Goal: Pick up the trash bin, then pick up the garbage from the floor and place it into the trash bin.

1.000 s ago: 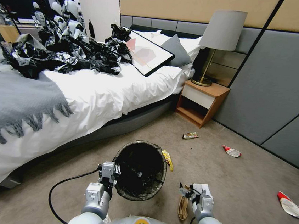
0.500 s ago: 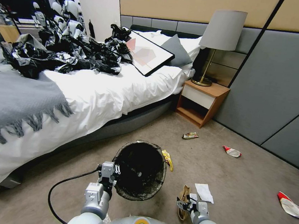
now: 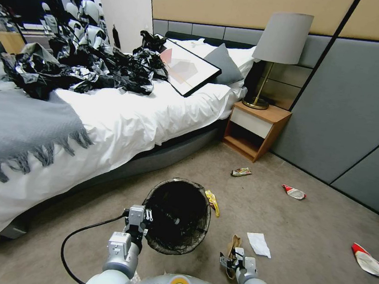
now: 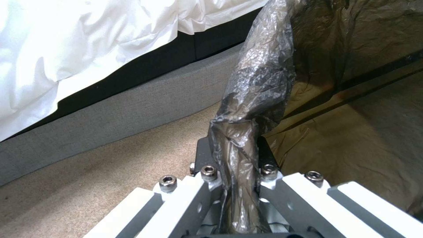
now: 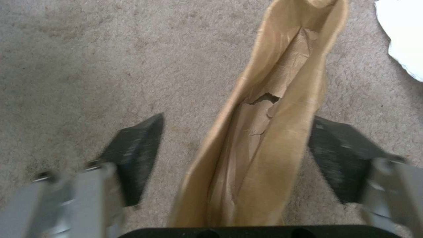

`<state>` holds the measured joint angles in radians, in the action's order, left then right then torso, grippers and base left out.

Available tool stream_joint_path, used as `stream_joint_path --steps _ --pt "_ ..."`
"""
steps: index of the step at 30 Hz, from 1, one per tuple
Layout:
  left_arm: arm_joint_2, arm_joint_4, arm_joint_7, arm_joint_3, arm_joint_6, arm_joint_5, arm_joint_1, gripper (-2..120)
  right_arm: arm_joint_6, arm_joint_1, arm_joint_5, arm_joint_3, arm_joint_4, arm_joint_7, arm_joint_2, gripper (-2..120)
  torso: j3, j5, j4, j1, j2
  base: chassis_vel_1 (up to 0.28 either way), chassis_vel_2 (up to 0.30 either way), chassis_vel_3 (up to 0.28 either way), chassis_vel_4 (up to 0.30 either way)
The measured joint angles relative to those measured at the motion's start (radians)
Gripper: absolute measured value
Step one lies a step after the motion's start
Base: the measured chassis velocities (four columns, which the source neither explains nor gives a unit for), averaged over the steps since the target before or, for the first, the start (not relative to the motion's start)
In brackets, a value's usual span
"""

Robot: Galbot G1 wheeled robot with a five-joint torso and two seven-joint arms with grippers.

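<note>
holding the trash bin [image 3: 177,215] beside the bed [image 3: 110,120], my left gripper [image 3: 137,220] is clamped on its bag-lined rim; i can't see what's inside. just right of the bin, my right gripper [image 5: 233,155] is spread wide astride the brown paper bag [image 5: 264,132] lying on carpet.

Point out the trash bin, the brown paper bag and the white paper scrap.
trash bin [image 3: 161,243]: head view, near rim.
brown paper bag [image 5: 269,132]: right wrist view, middle.
white paper scrap [image 3: 259,244]: head view, centre.
</note>
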<state>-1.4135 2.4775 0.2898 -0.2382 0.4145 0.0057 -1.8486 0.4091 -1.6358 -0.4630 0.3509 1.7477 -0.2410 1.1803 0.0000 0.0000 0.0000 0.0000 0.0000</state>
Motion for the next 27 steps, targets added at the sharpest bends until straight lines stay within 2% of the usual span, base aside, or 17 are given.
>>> stream_joint_path --steps 2,3,5,7,9,11,12,16,17,20,27 --pt "0.000 0.000 0.000 0.000 0.000 0.000 0.000 0 -0.007 0.000 0.005 0.003 -0.002 0.005 0.003 59 0.000 0.0000 0.0000 0.000 0.000 0.000 0.000 0.000 0.000" --pt "0.000 0.000 0.000 0.000 0.000 0.000 0.000 0 -0.007 0.000 0.005 0.003 -0.002 0.005 0.003 59 0.000 0.0000 0.0000 0.000 0.000 0.000 0.000 0.000 0.000" --pt "0.000 0.000 0.000 0.001 0.000 0.000 0.000 0 -0.017 0.001 0.013 0.006 -0.006 0.010 0.006 47 0.000 0.0000 0.0000 0.000 0.000 0.000 0.000 0.000 0.000" --pt "0.000 0.000 0.000 0.001 0.000 0.000 0.000 0 -0.021 0.003 0.015 0.007 -0.008 0.011 0.007 44 0.000 0.0000 0.0000 0.000 0.000 0.000 0.000 0.000 0.000" --pt "0.000 0.000 0.000 0.000 -0.001 0.000 -0.001 0 -0.029 0.006 0.020 0.008 -0.013 0.013 0.011 33 0.000 0.0000 0.0000 0.000 0.000 0.000 0.000 0.000 0.000" --pt "0.000 0.000 0.000 0.000 -0.001 0.000 -0.001 0 -0.030 0.006 0.021 0.008 -0.014 0.014 0.012 32 0.000 0.0000 0.0000 0.000 0.000 0.000 0.000 0.000 0.000" --pt "0.001 0.000 0.001 -0.001 -0.001 0.000 -0.001 0 -0.034 0.007 0.026 0.008 -0.018 0.014 0.016 23 0.000 0.0000 0.0000 0.000 0.000 0.000 0.000 0.000 0.000" --pt "0.002 0.001 0.001 -0.001 -0.001 0.000 -0.002 0 -0.040 0.008 0.033 0.008 -0.023 0.017 0.020 13 0.000 0.0000 0.0000 0.000 0.000 0.000 0.000 0.000 0.000" --pt "0.002 0.001 0.001 -0.002 -0.001 0.000 -0.002 0 -0.044 0.007 0.037 0.009 -0.026 0.020 0.021 4 0.000 0.0000 0.0000 0.000 0.000 0.000 0.000 0.000 0.000" --pt "0.003 0.001 0.001 -0.002 -0.001 0.000 -0.002 0 -0.050 0.007 0.043 0.012 -0.030 0.026 0.021 0 0.000 0.0000 0.0000 0.000 0.000 0.000 0.000 0.000 0.000" --pt "0.003 0.001 0.001 -0.001 -0.001 -0.001 0.001 0 -0.069 0.008 0.059 0.023 -0.043 0.036 0.023 0 0.000 0.0000 0.0000 0.000 0.000 0.000 0.000 0.000 0.000"
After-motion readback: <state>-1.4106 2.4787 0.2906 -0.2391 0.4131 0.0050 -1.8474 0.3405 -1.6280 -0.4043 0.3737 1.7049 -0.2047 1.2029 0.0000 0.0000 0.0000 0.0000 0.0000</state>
